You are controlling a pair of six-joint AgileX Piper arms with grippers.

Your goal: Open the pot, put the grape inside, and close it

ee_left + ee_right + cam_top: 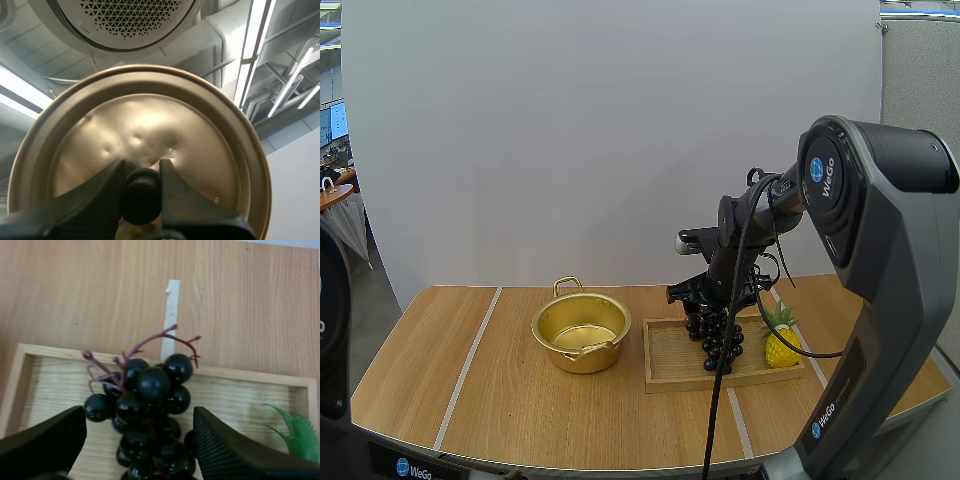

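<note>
The gold pot [580, 333] stands open on the table, left of the wooden tray [665, 372]. A bunch of dark grapes [715, 338] lies in the tray. My right gripper [705, 300] is directly above it. In the right wrist view its fingers [220, 450] stand apart on either side of the grapes [150, 405], stem [150, 342] pointing away. My left gripper [141, 165] is shut on the black knob [141, 195] of the gold lid [140, 130], holding the lid up off the pot.
A small yellow toy pineapple [780, 342] stands at the tray's right end, its green leaves [300, 432] near my right finger. The tray rim [240, 374] runs behind the grapes. A white tape line [470, 360] crosses the table left of the pot.
</note>
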